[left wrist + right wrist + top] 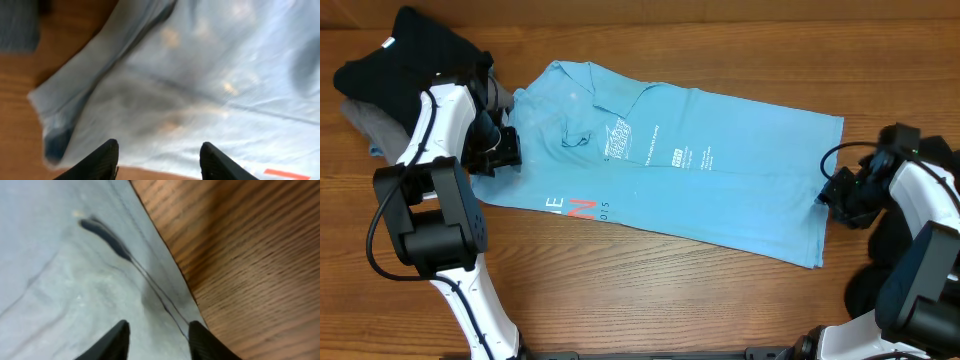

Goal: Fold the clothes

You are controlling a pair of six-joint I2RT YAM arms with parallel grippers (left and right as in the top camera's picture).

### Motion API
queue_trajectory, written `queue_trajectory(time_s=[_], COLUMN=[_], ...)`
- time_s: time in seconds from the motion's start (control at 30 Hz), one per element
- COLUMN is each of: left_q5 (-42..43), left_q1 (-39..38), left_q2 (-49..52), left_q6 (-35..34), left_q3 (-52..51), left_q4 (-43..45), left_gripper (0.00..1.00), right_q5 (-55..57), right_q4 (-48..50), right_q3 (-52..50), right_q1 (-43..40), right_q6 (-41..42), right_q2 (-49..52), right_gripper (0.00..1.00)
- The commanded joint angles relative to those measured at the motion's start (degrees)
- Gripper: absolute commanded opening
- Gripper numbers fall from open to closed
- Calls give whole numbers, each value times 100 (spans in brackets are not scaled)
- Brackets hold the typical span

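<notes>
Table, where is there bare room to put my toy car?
Bare wood of the table lies below the blue T-shirt, between the arm bases. Another strip runs above the shirt, right of the black garment. Crowded: that garment's corner, and around the left gripper and right gripper.

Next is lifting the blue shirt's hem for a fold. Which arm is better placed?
Right. The right claw hangs open over the hem edge of the blue shirt; its wrist view shows the stitched edge just ahead of its fingers. The left claw, also open, is at the far collar end.
</notes>
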Motion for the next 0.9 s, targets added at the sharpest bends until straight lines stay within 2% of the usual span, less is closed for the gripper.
queue_trajectory(time_s=[0.0, 0.1, 0.13, 0.3, 0.33, 0.43, 0.7, 0.87], left_q5=[297, 328, 330, 317, 310, 267, 142, 142], left_q1=[-61, -72, -72, -70, -70, -61, -55, -55], left_q2=[35, 35, 35, 35, 35, 35, 35, 35], left_q6=[282, 302, 302, 367, 365, 365, 363, 361], left_q3=[-63, -223, -297, -723, -791, -957, -968, -968], left_q4=[212, 431, 503, 833, 874, 990, 1058, 1060], left_gripper=[58, 59, 59, 59, 58, 55, 55, 55], right_q5=[-190, -221, -219, -219, -216, -90, 577, 1060], right_q4=[164, 282, 299, 289, 221, -118, -1287, -1499], right_q3=[-372, -562, -599, -553, -494, -229, 385, 380], right_q1=[-11, -11, -11, -11, -26, -28, -28, -28], right_q6=[4, 4, 4, 4, 4, 4, 111, 448], right_q2=[11, 13, 13, 11, 11, 9, 9, 11], right_gripper=[39, 38, 35, 6, 4, 4, 4, 10])
